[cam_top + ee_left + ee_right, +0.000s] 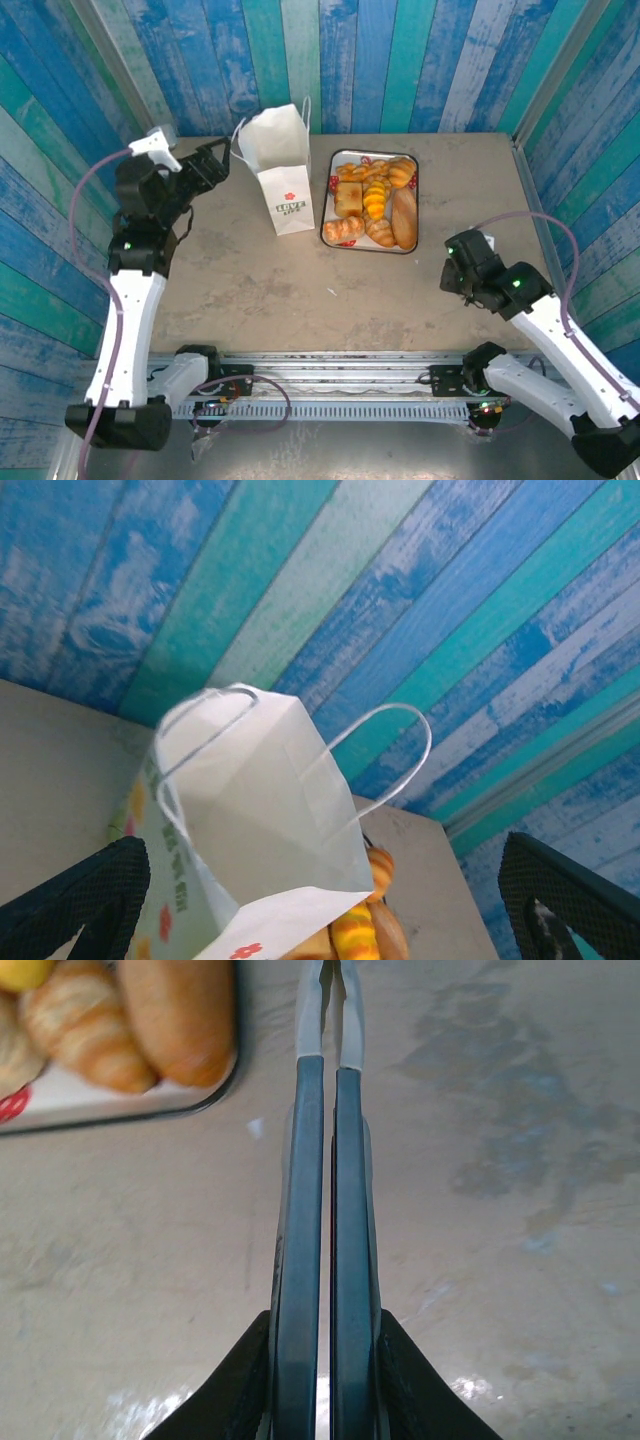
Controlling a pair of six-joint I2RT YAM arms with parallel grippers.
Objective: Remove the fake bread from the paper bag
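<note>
1. Could tip or shove the paper bag [285,175] by catching a wall or a cord handle [400,740] with one spread finger on the way in. Light, tall and standing free near the far edge of the surface [250,290], left of middle.
2. Could crumple the mouth shut by closing on paper instead of reaching inside, trapping anything at the bottom.
3. Could knock the bag into the tray [368,249] just beside its right side, scattering the fake bread [375,200] lying there: rolls, a loaf, a croissant.
4. Might pinch nothing at all. No pastry made out inside the mouth from above or from the left wrist, with the bottom hidden by the walls — judged close to done, perhaps done.
5. Left pincer [322,838]: spread wide and empty, toward the far left corner of the surface, just beside the bag's left wall and about level with its mouth. Bag framed between the two fingers in the wrist view, not touched as far as can be told.
6. Right pincer [328,1000]: closed on a pair of tongs, low over bare surface toward the right edge, near the tray's near right corner — well apart from the bag, with the tray between.
</note>
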